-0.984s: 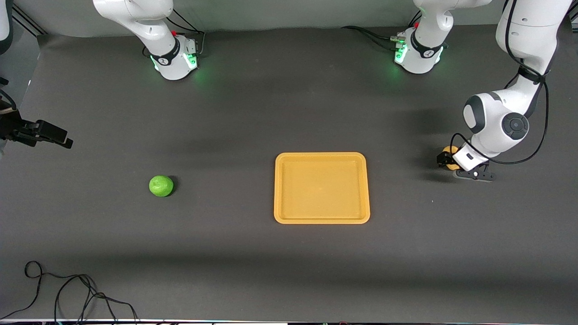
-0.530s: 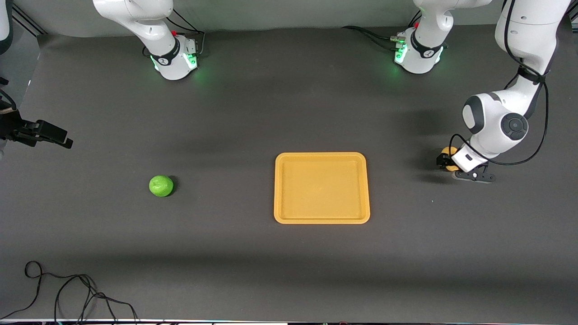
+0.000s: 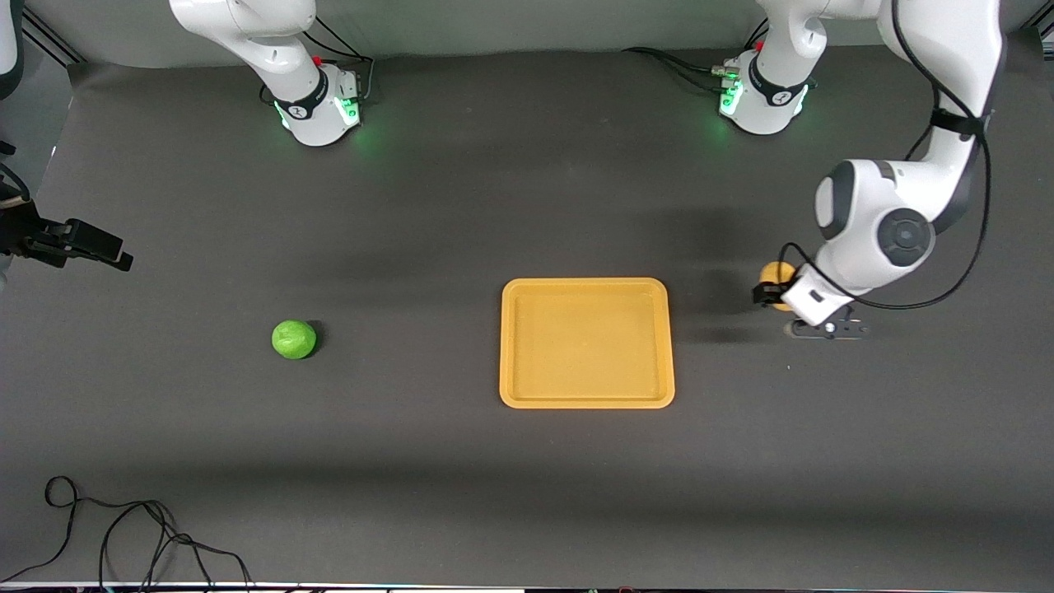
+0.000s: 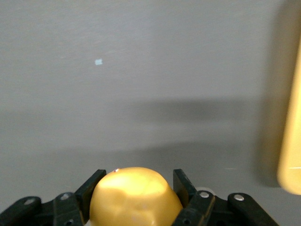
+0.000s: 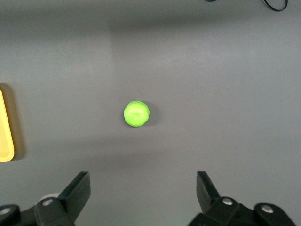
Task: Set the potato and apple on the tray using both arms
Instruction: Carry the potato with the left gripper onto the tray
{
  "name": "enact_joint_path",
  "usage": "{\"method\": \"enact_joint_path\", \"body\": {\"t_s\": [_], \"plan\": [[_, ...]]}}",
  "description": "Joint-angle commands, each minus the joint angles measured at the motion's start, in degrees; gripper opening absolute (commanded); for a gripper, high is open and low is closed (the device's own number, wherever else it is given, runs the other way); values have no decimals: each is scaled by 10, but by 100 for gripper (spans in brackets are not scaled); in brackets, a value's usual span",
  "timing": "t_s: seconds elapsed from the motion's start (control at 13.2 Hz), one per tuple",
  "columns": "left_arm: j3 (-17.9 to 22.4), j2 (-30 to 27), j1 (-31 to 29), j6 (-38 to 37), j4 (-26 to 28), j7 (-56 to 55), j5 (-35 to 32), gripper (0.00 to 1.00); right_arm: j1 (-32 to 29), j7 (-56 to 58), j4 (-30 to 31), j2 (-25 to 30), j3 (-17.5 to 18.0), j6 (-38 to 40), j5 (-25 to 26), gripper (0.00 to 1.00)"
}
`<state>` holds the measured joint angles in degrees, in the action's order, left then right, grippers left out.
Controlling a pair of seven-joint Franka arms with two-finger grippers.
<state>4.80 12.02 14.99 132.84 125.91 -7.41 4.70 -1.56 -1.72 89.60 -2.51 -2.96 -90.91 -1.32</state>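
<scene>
The left gripper, clamped on the potato, has lifted and swung closer to the tray in the last second. The right gripper waits open, high above the apple, still on the table.

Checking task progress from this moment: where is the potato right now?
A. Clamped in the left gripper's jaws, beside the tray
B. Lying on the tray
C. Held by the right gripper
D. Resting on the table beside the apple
A: the left wrist view shows the potato between the left gripper's jaws, with the tray bare and the apple lying apart toward the right arm's end.
</scene>
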Motion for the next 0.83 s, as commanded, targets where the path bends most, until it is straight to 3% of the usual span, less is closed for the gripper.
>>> {"method": "enact_joint_path", "body": {"t_s": [0.0, 0.3, 0.53, 0.76], "plan": [[9, 5, 71, -64, -63, -111, 3, 44, 2, 8, -2, 1, -3, 6, -2, 100], [7, 22, 122, -116, -122, -196, 2, 44, 2, 8, -2, 1, -4, 7, -2, 100], [7, 60, 155, -104, -161, -265, 7, 44, 2, 8, -1, 1, -7, 7, -2, 100], [-2, 100, 164, -59, -194, -302, 52, 43, 2, 8, -1, 1, -7, 7, -2, 100]]}}
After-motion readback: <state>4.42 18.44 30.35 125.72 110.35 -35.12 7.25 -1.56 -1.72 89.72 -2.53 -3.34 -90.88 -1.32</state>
